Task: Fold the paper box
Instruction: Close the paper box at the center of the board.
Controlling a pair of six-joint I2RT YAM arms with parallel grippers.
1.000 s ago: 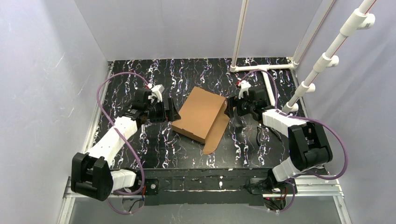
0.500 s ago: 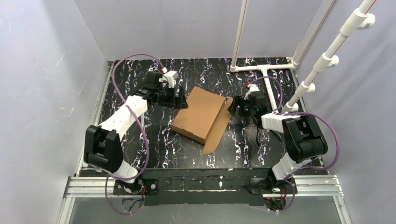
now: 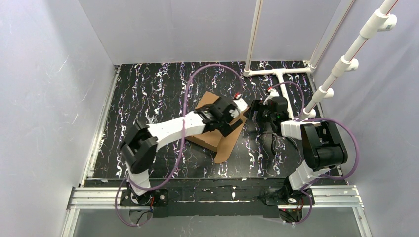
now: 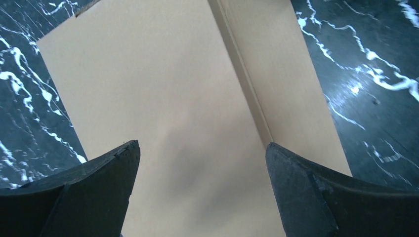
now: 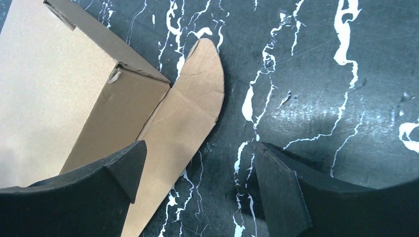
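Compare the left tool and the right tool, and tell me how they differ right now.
The left tool hangs over the flat top of the paper box. The right tool is beside the box, over its rounded flap and the table. The left arm stretches across to the box, while the right arm is folded on its own side. Shared: both tools stand open and neither holds anything.

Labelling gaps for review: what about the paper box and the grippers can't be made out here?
- Top view: the left arm covers most of the paper box, hiding its top.
- Left wrist view: the box runs off the bottom edge; whether the left gripper touches it cannot be told.
- Right wrist view: a finger of the right gripper and the bottom edge cut off the flap.
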